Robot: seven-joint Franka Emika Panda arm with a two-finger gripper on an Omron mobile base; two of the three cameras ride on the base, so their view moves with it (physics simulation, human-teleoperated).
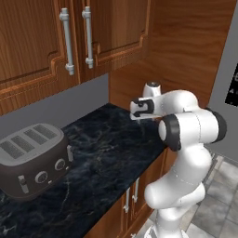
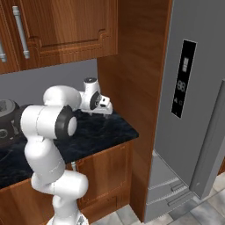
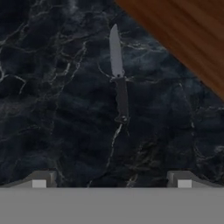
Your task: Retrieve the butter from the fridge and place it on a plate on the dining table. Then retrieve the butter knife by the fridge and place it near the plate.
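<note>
Arm: the white Franka arm with dark joints is rising from the floor in front of the cabinets and is folding over the counter, its hand (image 1: 142, 108) pointing down at the corner by the wall panel.

Gripper: the two-finger gripper (image 3: 111, 181) is hanging above the counter with its jaws standing wide apart and nothing between them; its two small grey fingertips (image 3: 40, 180) are showing at the bottom of the hand view.

Butter knife: the small, thin, greyish butter knife (image 3: 118, 85) is lying flat on the stone, ahead of the gripper and roughly centred between the fingertips, clear of both; its pale blade is pointing away from the gripper and its darker handle is lying nearer.

Counter: the black marbled counter top (image 1: 107, 153) is lying beneath the gripper, on brown wooden base cupboards.

Side panel: the tall brown wooden panel (image 3: 183, 39) is standing just beyond the knife, to the gripper's far right in the hand view.

Fridge: the tall grey steel fridge (image 2: 197, 110) with a black display panel is standing past that panel, well apart from the gripper.

Toaster: the dark brown four-slot toaster (image 1: 30, 158) is sitting on the counter, well apart from the gripper.

Wall cupboards: the brown wooden wall cupboards (image 1: 42, 32) with grey bar handles are hanging above the counter.
</note>
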